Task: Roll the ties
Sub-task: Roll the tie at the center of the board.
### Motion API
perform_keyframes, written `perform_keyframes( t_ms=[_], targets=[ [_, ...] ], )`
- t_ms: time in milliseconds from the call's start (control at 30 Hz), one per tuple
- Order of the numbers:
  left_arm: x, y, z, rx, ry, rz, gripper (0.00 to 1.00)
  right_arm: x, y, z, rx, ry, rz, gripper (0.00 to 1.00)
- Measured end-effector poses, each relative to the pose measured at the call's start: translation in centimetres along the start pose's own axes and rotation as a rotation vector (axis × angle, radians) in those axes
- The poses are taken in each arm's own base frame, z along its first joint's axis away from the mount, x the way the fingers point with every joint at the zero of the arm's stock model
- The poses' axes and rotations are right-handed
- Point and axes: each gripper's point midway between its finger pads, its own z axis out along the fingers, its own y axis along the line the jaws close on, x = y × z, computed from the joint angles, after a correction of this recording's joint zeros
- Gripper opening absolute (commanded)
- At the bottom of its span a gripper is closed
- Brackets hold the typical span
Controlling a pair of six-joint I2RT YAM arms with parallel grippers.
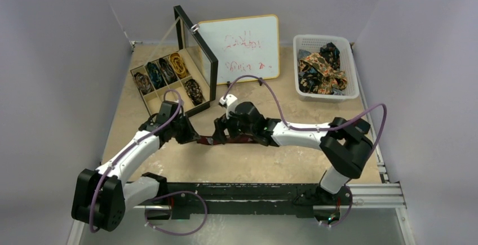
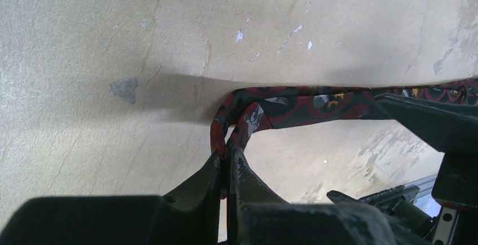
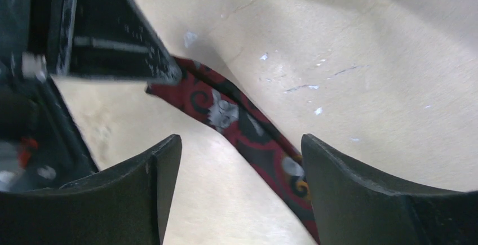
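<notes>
A dark maroon patterned tie (image 1: 209,140) lies stretched along the table between my two grippers. My left gripper (image 1: 189,136) is shut on its folded end; the left wrist view shows the fabric (image 2: 282,105) looped and pinched between the jaws of the left gripper (image 2: 230,150). My right gripper (image 1: 221,130) is open, its fingers straddling the tie (image 3: 253,135) just above the table. In the right wrist view, the right gripper (image 3: 241,143) has the strip running diagonally between its fingers, nearer the right one. More rolled ties (image 1: 169,70) sit in the box and loose ties (image 1: 320,67) in the basket.
A black compartment box (image 1: 147,102) with a raised glass lid (image 1: 197,53) stands at the back left. A whiteboard (image 1: 242,48) leans at the back centre. A white basket (image 1: 354,70) sits at the back right. Purple cables trail over both arms.
</notes>
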Motion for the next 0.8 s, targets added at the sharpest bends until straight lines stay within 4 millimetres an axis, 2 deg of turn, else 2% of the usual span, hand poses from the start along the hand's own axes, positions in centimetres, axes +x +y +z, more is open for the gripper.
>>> perform_keyframes(
  t_ms=[167,233,333,567,800],
  targets=[
    [0.2,0.3,0.4,-0.016,0.014,-0.005,0.0,2.0,-0.4,-1.2,-0.076,-0.029,-0.308,0.79],
    [0.2,0.3,0.4,-0.018,0.016,-0.005,0.0,2.5,-0.3,-0.8,-0.109,-0.023,-0.394,0.75],
    [0.1,0.4,0.6,-0.02,0.02,-0.006,0.0,3.2,0.1,0.7,-0.172,-0.003,-0.502,0.74],
    [0.1,0.3,0.6,-0.017,0.019,-0.005,0.0,5.5,-0.3,2.6,-0.235,0.043,-0.596,0.73],
    [0.2,0.1,0.6,-0.007,0.023,-0.004,0.0,5.1,-0.1,4.0,-0.259,0.029,-0.64,0.68]
  ],
)
